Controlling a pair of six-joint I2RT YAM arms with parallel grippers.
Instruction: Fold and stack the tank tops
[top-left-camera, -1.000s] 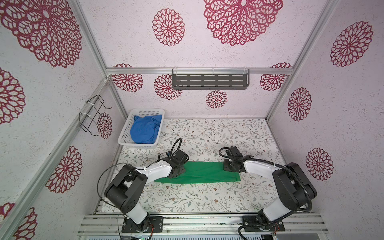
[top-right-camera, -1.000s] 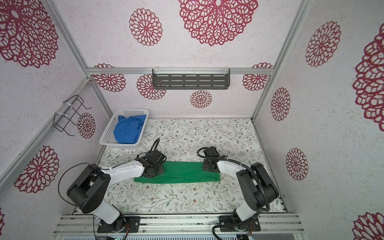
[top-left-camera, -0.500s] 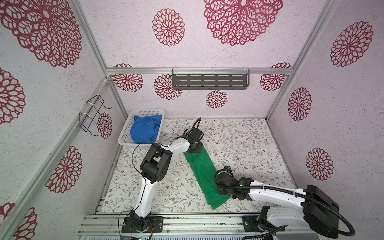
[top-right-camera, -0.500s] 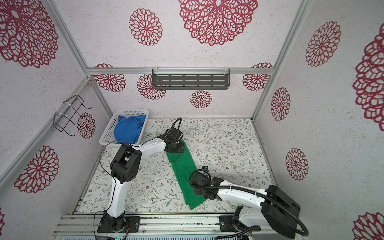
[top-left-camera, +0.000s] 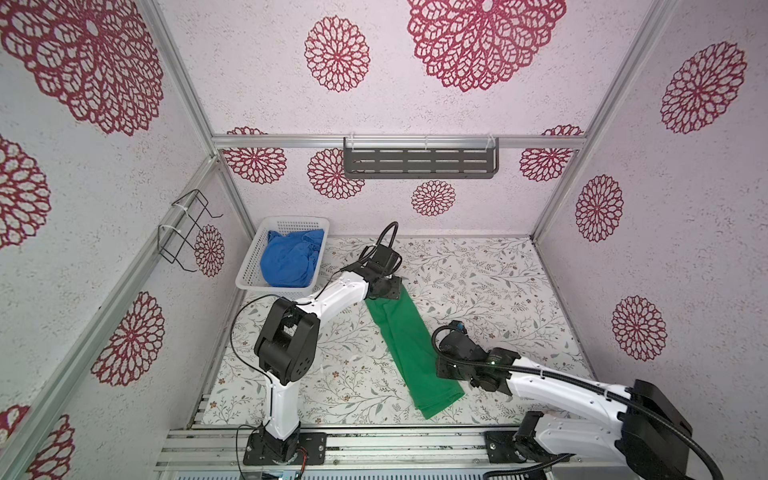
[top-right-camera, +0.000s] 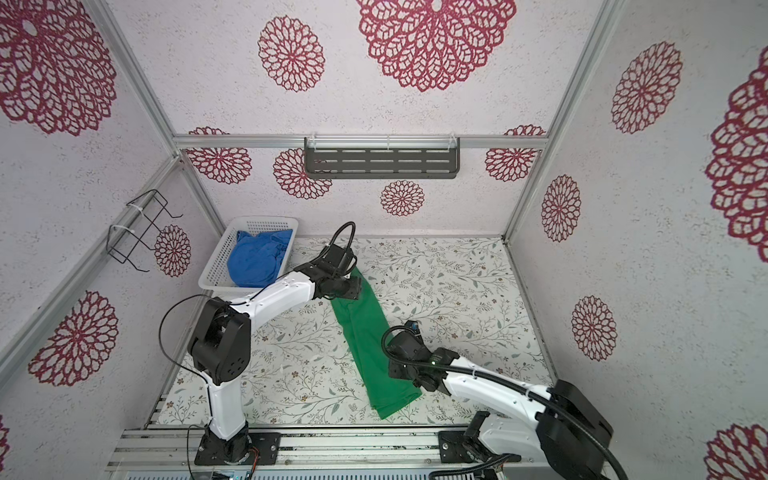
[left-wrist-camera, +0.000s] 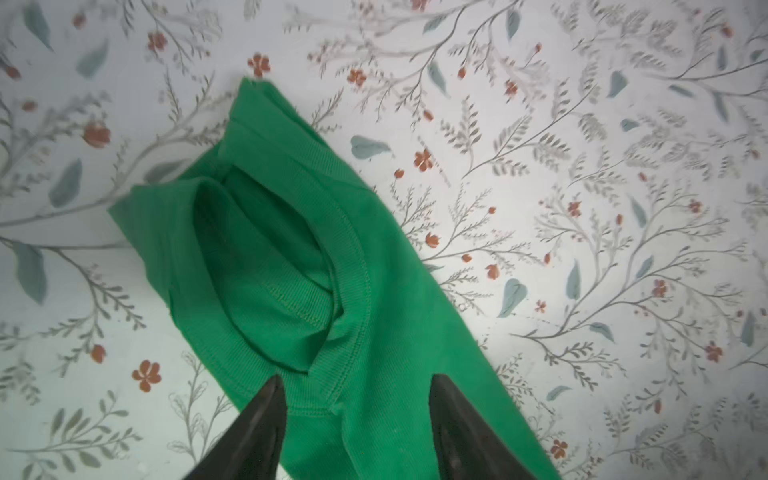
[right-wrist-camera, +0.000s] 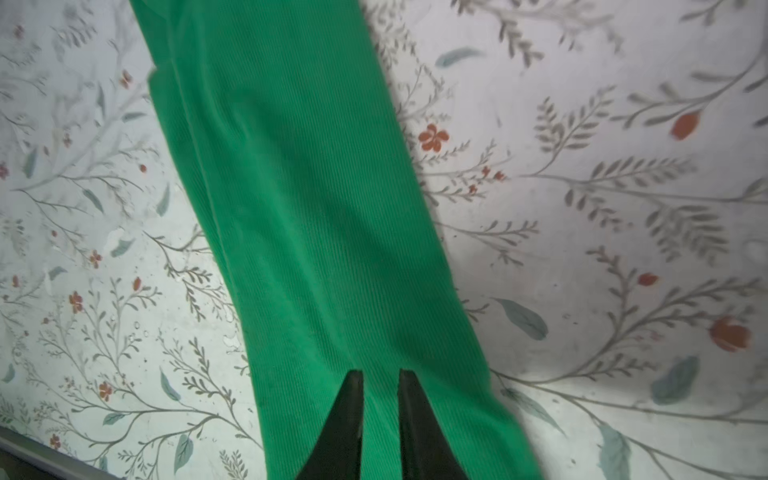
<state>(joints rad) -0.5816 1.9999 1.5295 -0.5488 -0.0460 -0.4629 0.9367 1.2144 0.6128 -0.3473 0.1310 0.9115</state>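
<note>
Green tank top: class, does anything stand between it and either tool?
Nothing visible does. The left tool sits over the neckline of the green tank top, the right tool over its other end.

My two tank tops: one folded long, one bunched up.
The green top (top-left-camera: 405, 345) lies flat on the table as a narrow folded band. Its neck end is near the white basket (top-left-camera: 250, 259) and the rest slants away from it. The ribbed, scooped neckline gapes open, and the cloth is smooth with one lengthwise crease. The blue top (top-left-camera: 289, 262) sits crumpled inside that basket, filling most of it.
</note>
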